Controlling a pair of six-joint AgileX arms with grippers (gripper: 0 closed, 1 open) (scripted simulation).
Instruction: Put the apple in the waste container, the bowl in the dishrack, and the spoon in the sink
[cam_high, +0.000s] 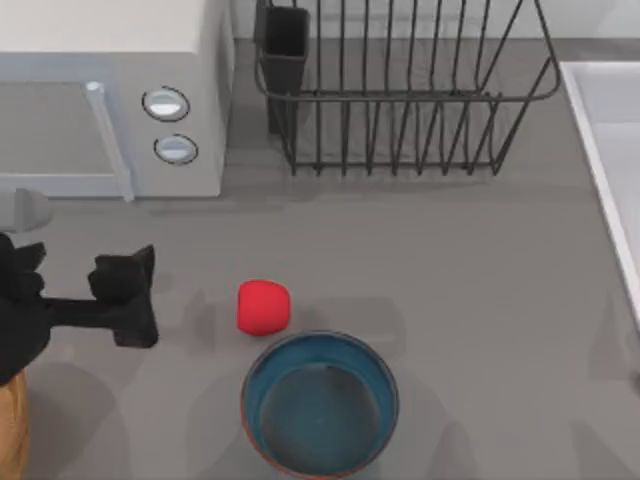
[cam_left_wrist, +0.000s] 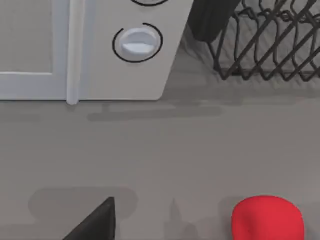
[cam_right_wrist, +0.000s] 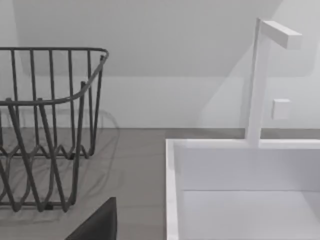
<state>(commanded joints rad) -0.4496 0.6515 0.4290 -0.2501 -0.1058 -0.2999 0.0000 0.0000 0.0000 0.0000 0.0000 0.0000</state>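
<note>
The red apple (cam_high: 263, 305) lies on the grey table just beyond the rim of the teal-blue bowl (cam_high: 320, 402), which stands at the front middle. My left gripper (cam_high: 146, 298) hovers to the apple's left, open and empty, a hand's width from it. From the left wrist, the apple (cam_left_wrist: 267, 217) lies ahead beside one dark finger (cam_left_wrist: 95, 225). The black wire dishrack (cam_high: 400, 95) stands at the back, and the sink (cam_high: 600, 150) is along the right edge. The tan waste container (cam_high: 10, 430) peeks in at the front left. The spoon is out of view. My right arm's finger (cam_right_wrist: 97, 222) points at the sink (cam_right_wrist: 172, 200).
A white microwave (cam_high: 110, 90) with two round knobs fills the back left, close behind my left arm. The dishrack's dark utensil cup (cam_high: 285, 45) sits at its left corner. A white faucet (cam_right_wrist: 260, 80) rises behind the sink. Bare table lies between the bowl and the sink.
</note>
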